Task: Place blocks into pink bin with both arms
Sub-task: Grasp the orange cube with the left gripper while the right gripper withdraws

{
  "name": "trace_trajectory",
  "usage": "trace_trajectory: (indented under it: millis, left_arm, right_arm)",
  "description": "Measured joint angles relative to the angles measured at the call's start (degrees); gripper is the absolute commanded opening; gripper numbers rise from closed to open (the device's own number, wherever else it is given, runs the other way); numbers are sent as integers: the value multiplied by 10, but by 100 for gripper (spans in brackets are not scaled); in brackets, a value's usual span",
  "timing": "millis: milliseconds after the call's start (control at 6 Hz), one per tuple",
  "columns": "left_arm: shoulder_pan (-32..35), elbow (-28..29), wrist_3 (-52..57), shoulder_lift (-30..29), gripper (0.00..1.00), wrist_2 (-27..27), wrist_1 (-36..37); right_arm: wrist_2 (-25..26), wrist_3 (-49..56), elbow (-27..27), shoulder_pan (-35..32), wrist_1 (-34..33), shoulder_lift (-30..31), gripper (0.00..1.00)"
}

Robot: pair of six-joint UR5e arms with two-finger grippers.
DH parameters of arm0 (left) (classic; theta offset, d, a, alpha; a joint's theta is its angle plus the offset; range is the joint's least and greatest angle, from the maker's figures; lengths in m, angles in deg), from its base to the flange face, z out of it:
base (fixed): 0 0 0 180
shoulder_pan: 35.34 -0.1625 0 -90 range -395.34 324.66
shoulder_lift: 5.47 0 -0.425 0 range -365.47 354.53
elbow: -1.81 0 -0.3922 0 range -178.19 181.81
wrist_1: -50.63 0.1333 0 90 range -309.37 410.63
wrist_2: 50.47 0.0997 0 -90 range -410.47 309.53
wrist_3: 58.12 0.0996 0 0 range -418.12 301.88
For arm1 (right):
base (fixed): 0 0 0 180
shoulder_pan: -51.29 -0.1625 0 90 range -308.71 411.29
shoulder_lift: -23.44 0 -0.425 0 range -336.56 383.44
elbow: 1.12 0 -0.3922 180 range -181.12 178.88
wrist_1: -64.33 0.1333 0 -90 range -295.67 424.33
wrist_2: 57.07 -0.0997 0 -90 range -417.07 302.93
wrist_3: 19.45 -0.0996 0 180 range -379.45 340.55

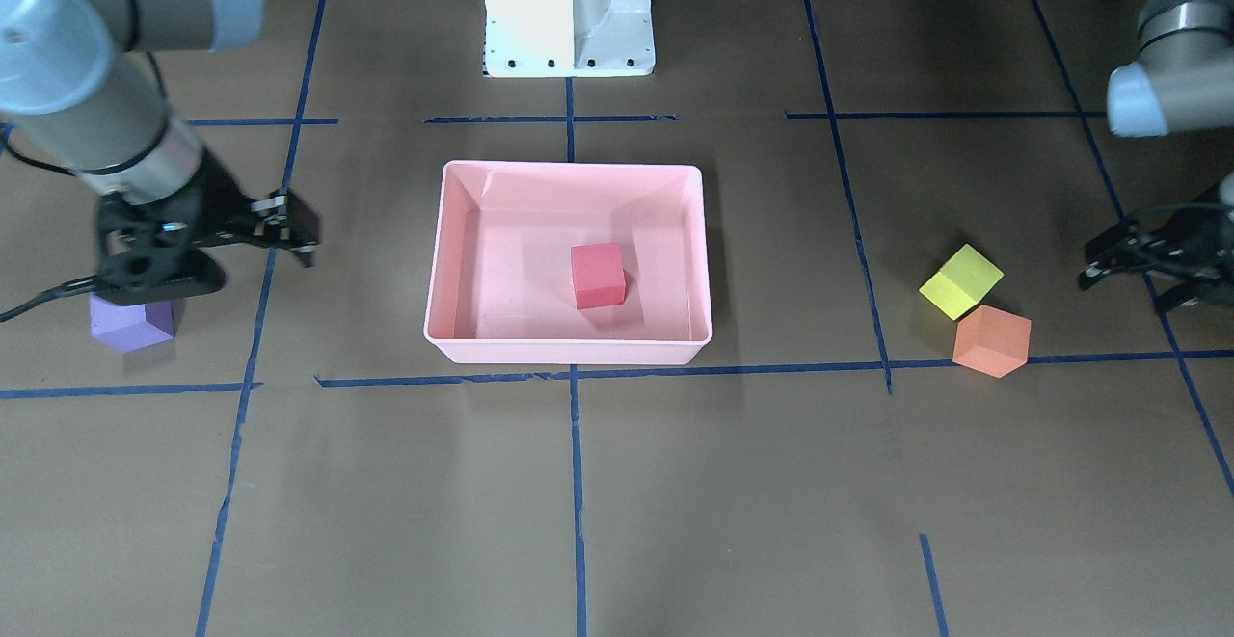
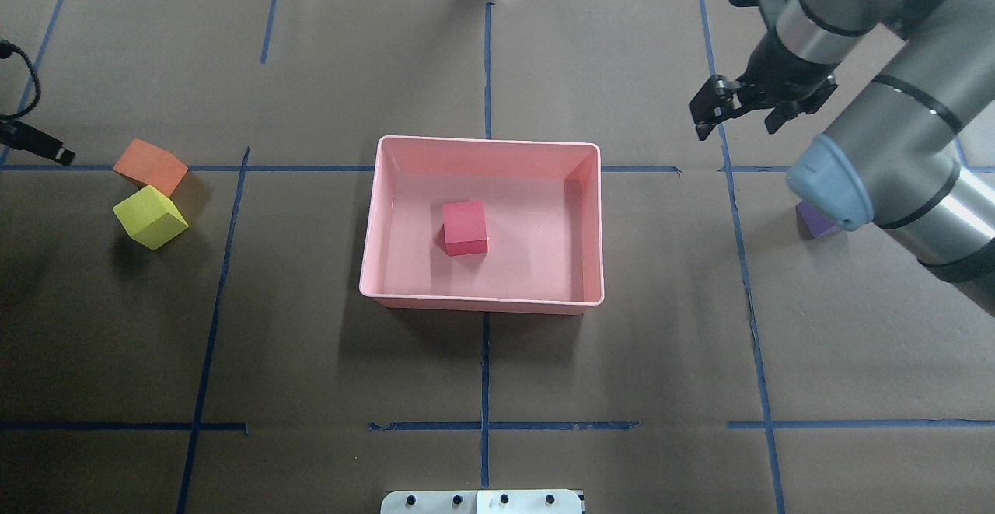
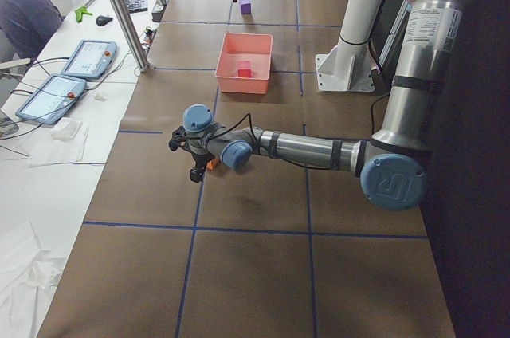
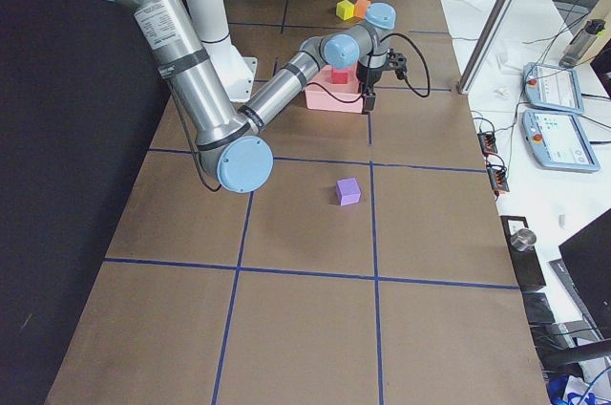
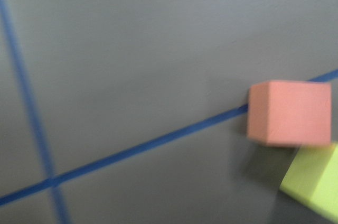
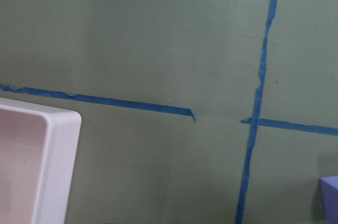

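Observation:
The pink bin (image 1: 439, 261) (image 2: 598, 187) sits mid-table with the red block (image 1: 598, 275) (image 2: 465, 227) inside it. The purple block (image 1: 132, 321) (image 2: 815, 221) lies on the paper, partly hidden under my right arm. My right gripper (image 1: 304, 237) (image 2: 734, 127) is open and empty, between the bin and the purple block, above the table. The orange block (image 1: 993, 340) (image 2: 150, 166) and yellow-green block (image 1: 960, 280) (image 2: 150, 217) touch each other. My left gripper (image 1: 1123, 285) is open and empty, just beside them. The left wrist view shows the orange block (image 5: 289, 112) and the yellow-green block (image 5: 314, 187).
The white fixed pedestal (image 1: 569, 11) stands behind the bin on the robot's side. Blue tape lines (image 2: 485, 374) grid the brown paper. The right wrist view shows the bin's corner (image 6: 58, 129) and the purple block's edge (image 6: 330, 197). An operator (image 3: 32, 3) sits at the side desk.

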Motion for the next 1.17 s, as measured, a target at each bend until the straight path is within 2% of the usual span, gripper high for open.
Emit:
trace_trajectory:
  millis: [167, 500, 667, 833, 1000, 1167]
  left_arm:
    - [-34, 20, -59, -26, 100, 2, -28]
    - [-89, 32, -126, -51, 100, 62, -39]
    - [-105, 36, -139, -52, 71, 86, -40]
    - [-111, 38, -144, -53, 31, 95, -40]
    - [-112, 38, -147, -54, 21, 97, -39]
    - [-111, 35, -148, -56, 21, 97, -38]
  right_arm:
    - [-9, 98, -9, -41, 0, 50, 100]
    - [-14, 220, -20, -86, 2, 119, 100]
    - [-14, 234, -21, -91, 2, 128, 100]
    - [-14, 237, -21, -92, 3, 131, 100]
    - [-14, 238, -21, -93, 3, 132, 100]
    - [-14, 241, -21, -93, 3, 135, 100]
